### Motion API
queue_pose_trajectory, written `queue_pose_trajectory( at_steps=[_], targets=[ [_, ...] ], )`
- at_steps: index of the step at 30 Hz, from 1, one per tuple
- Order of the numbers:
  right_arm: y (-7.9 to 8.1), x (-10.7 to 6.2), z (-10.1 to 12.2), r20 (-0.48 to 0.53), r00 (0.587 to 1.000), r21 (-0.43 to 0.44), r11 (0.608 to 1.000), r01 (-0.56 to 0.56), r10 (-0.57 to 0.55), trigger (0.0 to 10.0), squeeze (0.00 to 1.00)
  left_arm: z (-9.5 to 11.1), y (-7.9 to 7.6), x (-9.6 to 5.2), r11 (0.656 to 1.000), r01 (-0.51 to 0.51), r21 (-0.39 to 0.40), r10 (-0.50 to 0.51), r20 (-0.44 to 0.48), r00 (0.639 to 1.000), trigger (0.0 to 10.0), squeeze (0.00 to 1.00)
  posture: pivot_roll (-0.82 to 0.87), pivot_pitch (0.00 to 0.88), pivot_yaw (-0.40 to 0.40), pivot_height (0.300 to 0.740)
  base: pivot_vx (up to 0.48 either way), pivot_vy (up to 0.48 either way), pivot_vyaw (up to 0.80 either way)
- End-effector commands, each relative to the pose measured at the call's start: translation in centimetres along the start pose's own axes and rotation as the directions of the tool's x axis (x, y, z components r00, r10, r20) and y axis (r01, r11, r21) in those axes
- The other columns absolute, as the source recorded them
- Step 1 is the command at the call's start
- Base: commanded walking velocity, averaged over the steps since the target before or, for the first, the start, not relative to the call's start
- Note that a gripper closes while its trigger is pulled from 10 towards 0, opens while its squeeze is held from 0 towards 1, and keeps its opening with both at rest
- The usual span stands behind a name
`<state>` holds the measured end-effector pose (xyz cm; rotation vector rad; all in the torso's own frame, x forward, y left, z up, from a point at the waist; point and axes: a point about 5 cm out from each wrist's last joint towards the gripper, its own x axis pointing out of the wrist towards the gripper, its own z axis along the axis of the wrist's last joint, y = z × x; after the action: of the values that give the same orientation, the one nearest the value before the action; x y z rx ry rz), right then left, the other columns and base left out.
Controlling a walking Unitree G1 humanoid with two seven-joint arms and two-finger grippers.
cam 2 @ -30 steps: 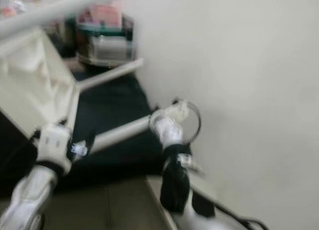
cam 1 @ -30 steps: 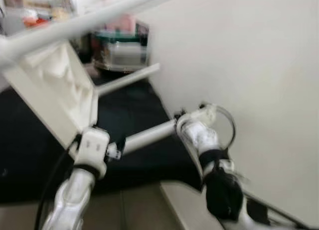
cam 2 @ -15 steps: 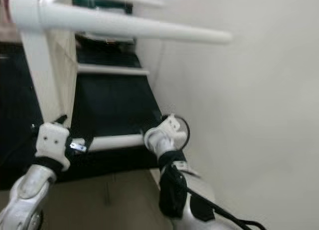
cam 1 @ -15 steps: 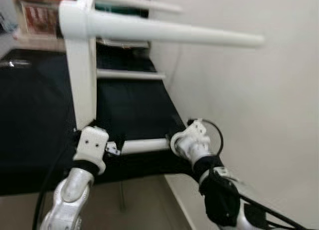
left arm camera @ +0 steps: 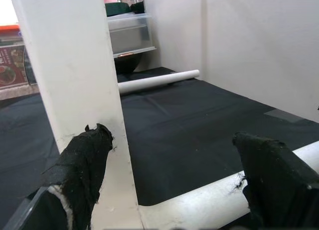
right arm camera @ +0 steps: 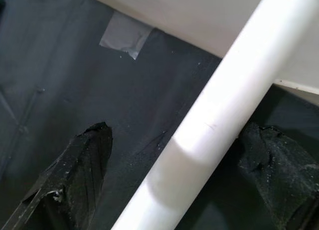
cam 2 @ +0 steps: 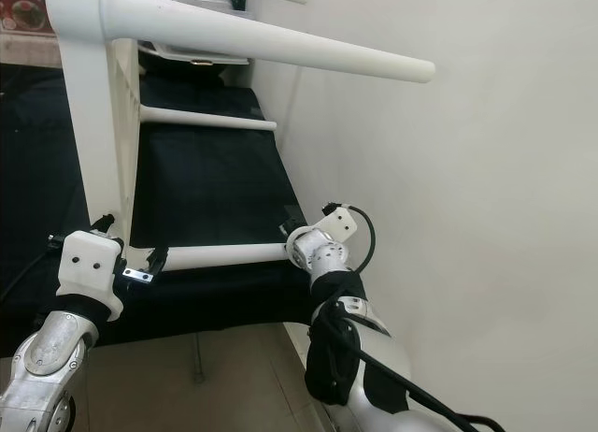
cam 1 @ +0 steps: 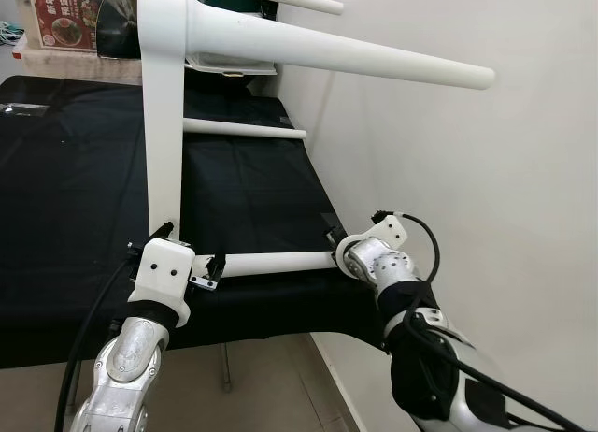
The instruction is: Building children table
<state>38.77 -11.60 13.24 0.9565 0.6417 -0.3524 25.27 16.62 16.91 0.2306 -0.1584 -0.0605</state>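
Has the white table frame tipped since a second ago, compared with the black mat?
Yes. The table frame was leaning over the black mat; now it stands upright on edge.

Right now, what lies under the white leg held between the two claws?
Under the white leg is the black mat, with grey tape near its edge. The mat covers whatever is below it.

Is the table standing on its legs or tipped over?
Tipped: the tabletop stands on edge and the legs stick out sideways.

White table frame, white legs, black mat, pale wall, silver arms
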Motion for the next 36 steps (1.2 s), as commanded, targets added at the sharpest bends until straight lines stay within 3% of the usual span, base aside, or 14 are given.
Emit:
queue_pose_trajectory(
  at_steps=[1,5,8,12,13,17,18,19,21,22,24,27,30,36],
  targets=[
    [-0.8,-0.1,1.0,0.016,1.000,0.004,1.000,0.016,-0.016,10.0,1.00,-0.3,-0.4,0.0,1.000,0.012,-0.005,-0.012,-0.017,1.000,10.0,0.00,0.15,0.000,-0.217,0.740,0.000,0.000,0.00],
    [-1.5,-0.4,1.6,0.025,1.000,-0.025,0.999,0.020,-0.019,10.0,1.00,-0.3,-0.4,0.0,1.000,0.010,-0.006,-0.010,-0.017,1.000,10.0,0.00,0.15,0.000,-0.217,0.740,0.000,0.000,0.00],
    [-3.9,-2.0,3.1,0.035,0.999,-0.139,0.990,0.026,-0.021,10.0,1.00,-0.4,-0.4,0.0,1.000,0.011,-0.008,-0.011,-0.018,1.000,10.0,0.00,0.11,0.000,-0.199,0.740,0.000,0.000,0.00],
    [-4.8,-2.8,3.4,0.043,0.999,-0.210,0.978,0.021,-0.012,10.0,1.00,-0.5,-0.5,0.1,1.000,0.013,-0.010,-0.013,-0.019,1.000,10.0,0.00,0.11,0.000,-0.194,0.740,0.000,0.000,0.00],
    [-5.3,-3.3,3.9,0.102,0.995,-0.334,0.943,0.017,0.019,10.0,1.00,-0.4,-0.5,0.1,1.000,0.016,-0.011,-0.016,-0.017,1.000,10.0,0.00,0.10,0.000,-0.187,0.740,0.000,0.000,0.00],
    [-5.6,-3.6,4.0,0.132,0.990,-0.424,0.905,0.016,0.044,10.0,1.00,-0.4,-0.6,0.1,1.000,0.018,-0.011,-0.018,-0.016,1.000,10.0,0.00,0.10,0.000,-0.187,0.740,0.000,0.000,0.00],
    [-5.4,-4.5,4.0,0.216,0.967,-0.639,0.768,0.034,0.137,10.0,0.00,0.0,-0.5,0.2,1.000,0.022,-0.008,-0.022,-0.004,1.000,10.0,0.00,0.10,0.000,-0.178,0.740,0.000,0.000,0.00],
    [-5.4,-4.5,4.0,0.216,0.967,-0.639,0.768,0.034,0.137,10.0,0.00,0.0,-0.5,0.2,1.000,0.022,-0.008,-0.022,-0.004,1.000,10.0,0.00,0.10,0.000,-0.178,0.740,0.000,0.000,0.00],
    [-4.8,-5.1,3.6,0.266,0.942,-0.741,0.668,0.064,0.205,10.0,0.00,0.4,-0.4,0.2,1.000,0.017,-0.005,-0.017,0.014,1.000,10.0,0.00,0.10,0.000,-0.175,0.740,0.000,0.000,0.00],
    [-4.8,-5.1,3.6,0.266,0.942,-0.741,0.668,0.064,0.205,10.0,0.00,0.4,-0.4,0.2,1.000,0.017,-0.005,-0.017,0.014,1.000,10.0,0.00,0.10,0.000,-0.175,0.740,0.000,0.000,0.00],
    [-4.2,-5.4,3.3,0.326,0.910,-0.802,0.584,0.124,0.255,10.0,0.00,0.7,-0.2,0.1,1.000,0.001,0.002,-0.001,0.034,0.999,10.0,0.00,0.10,0.000,-0.178,0.740,0.000,0.000,0.00],
    [-4.0,-5.8,3.2,0.343,0.903,-0.818,0.555,0.151,0.260,10.0,0.00,0.8,-0.1,0.1,1.000,-0.005,0.007,0.005,0.040,0.999,10.0,0.00,0.10,0.000,-0.178,0.740,0.000,0.000,0.00],
    [-3.9,-6.2,3.2,0.346,0.898,-0.859,0.477,0.186,0.273,10.0,0.00,1.4,0.7,-0.2,0.998,-0.058,0.009,0.057,0.069,0.996,10.0,0.00,0.11,0.000,-0.184,0.740,0.000,0.000,0.00],
    [-4.4,-6.4,3.7,0.361,0.884,-0.859,0.475,0.191,0.298,10.0,0.00,1.9,1.6,-1.0,0.994,-0.105,-0.001,0.105,0.088,0.991,10.0,0.00,0.12,0.000,-0.187,0.740,0.000,0.000,0.00]
  ],
)
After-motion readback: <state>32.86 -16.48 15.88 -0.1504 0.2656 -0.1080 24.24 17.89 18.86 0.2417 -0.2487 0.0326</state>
